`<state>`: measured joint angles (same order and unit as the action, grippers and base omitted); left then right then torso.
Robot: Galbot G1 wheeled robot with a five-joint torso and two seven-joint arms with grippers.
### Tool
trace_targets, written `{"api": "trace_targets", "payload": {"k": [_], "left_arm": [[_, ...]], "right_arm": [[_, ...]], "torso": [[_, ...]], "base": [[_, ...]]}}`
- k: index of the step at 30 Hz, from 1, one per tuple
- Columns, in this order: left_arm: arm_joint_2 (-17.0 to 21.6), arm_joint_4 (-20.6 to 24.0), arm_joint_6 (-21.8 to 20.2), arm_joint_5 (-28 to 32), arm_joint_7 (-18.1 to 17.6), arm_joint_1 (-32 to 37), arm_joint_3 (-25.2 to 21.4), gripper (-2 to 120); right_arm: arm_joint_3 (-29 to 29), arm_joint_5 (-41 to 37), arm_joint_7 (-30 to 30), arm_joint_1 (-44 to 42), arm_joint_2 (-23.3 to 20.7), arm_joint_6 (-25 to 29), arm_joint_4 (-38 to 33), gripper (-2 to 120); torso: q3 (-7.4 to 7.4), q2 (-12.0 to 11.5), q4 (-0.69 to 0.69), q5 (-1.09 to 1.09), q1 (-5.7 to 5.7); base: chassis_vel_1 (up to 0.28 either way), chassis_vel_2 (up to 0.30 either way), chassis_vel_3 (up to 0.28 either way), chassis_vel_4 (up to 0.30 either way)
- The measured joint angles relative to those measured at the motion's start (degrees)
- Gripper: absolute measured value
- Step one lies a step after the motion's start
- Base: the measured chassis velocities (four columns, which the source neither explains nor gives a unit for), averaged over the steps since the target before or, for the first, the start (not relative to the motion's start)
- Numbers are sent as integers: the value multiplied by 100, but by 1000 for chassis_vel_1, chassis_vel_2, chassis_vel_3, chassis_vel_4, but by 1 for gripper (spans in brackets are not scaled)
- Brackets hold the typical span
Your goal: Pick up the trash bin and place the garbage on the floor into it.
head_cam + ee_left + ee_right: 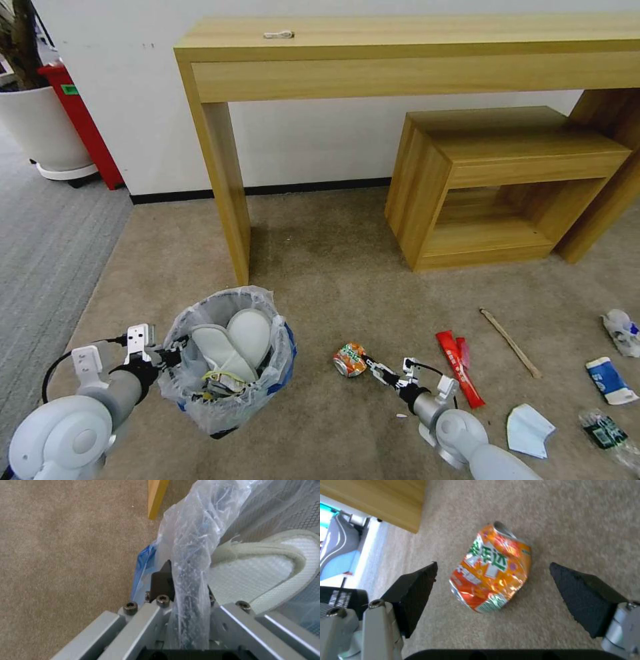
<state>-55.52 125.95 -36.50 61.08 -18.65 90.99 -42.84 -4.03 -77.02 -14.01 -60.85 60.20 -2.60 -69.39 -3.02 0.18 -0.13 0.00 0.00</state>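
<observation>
Starting at the lower left of the head view, the left gripper (175,352) has its jaws clamped on the rim of the bin (230,357), pinching the crinkly bag liner, and the left wrist view shows that plastic squeezed right between the fingers (162,581). Two white slippers (233,347) sit inside the bin already, along with some smaller junk I can't make out. The bin is low and left of centre on the beige carpet (333,267), near the desk leg (230,193).

Moving right, the crushed orange can (350,359) lies on the carpet at lower centre. The right gripper (369,366) is right next to it, jaws wide apart; in the right wrist view the can (491,568) lies between the two black pads (415,593), not touching either.

Further right there's the red wrapper (459,368), then the wooden stick (510,343), the blue mask (529,430) near the bottom edge, and a crumpled plastic bag, a blue-and-white packet and a clear wrapper at the far right.
</observation>
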Motion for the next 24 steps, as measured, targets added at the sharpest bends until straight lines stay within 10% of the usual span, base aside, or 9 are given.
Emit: {"api": "trace_targets", "payload": {"k": [24], "left_arm": [[124,-75,26,48,19,-24,37,1]], "right_arm": [[-19,197,-151,99,470,17,576,85]], "torso": [[0,0,0,-1,0]], "base": [[0,0,0,0]]}}
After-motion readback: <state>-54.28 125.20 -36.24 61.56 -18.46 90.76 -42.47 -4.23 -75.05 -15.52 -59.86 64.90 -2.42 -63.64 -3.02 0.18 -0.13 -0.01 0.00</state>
